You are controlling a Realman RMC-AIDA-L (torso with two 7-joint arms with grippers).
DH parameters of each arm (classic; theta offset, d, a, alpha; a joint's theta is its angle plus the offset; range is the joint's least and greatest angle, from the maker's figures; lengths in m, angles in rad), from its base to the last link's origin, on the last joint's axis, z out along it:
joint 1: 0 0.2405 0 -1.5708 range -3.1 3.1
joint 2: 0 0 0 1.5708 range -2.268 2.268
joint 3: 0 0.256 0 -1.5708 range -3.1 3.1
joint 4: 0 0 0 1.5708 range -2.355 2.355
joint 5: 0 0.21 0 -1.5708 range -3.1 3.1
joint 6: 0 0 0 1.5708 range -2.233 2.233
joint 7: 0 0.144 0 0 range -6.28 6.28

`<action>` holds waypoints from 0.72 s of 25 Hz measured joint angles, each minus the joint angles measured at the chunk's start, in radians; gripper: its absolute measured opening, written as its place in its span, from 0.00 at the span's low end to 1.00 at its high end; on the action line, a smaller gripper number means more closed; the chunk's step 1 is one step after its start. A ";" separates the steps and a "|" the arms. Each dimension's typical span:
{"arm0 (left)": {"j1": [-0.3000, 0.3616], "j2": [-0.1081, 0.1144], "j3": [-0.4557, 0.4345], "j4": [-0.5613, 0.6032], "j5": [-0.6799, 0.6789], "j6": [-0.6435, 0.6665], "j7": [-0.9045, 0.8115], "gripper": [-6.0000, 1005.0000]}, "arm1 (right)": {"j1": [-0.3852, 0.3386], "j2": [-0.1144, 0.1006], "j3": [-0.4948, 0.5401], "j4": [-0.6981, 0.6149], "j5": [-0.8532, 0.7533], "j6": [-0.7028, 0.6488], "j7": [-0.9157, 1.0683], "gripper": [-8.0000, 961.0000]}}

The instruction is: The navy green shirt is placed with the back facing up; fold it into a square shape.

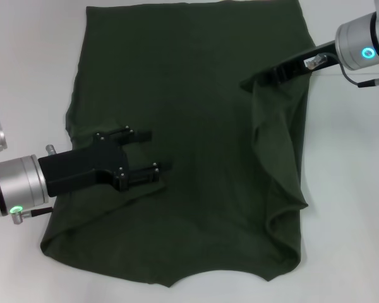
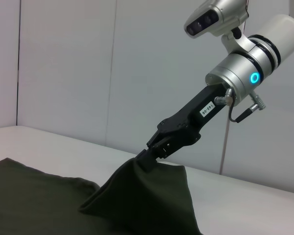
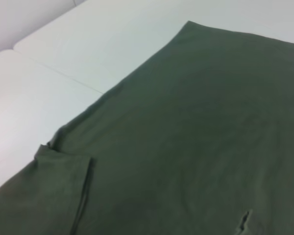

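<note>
The navy green shirt (image 1: 196, 95) lies spread on the white table, plain side up, with its neckline toward the near edge. My right gripper (image 1: 247, 83) is shut on the shirt's right edge and holds it lifted, so the cloth hangs in a fold down the right side. The left wrist view shows that gripper (image 2: 148, 157) pinching a raised peak of the shirt (image 2: 147, 196). My left gripper (image 1: 159, 151) hovers open over the shirt's left half, with nothing between its fingers. In the right wrist view the shirt (image 3: 196, 122) lies flat, with a sleeve (image 3: 63, 171) folded onto it.
Bare white table (image 1: 31, 63) shows to the left and right of the shirt. A seam in the table top (image 3: 59, 73) runs beside the cloth. A pale wall (image 2: 88, 73) stands behind the table.
</note>
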 joint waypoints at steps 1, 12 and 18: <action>0.000 0.000 -0.001 0.000 0.000 0.000 0.000 0.76 | 0.001 0.002 0.000 -0.001 0.008 0.000 0.000 0.05; 0.000 0.002 -0.001 0.000 0.000 0.000 -0.002 0.76 | 0.023 0.028 -0.041 0.037 0.034 0.086 0.003 0.06; 0.001 0.002 -0.001 0.000 0.000 0.000 -0.002 0.76 | 0.033 0.042 -0.054 0.077 0.038 0.131 -0.001 0.11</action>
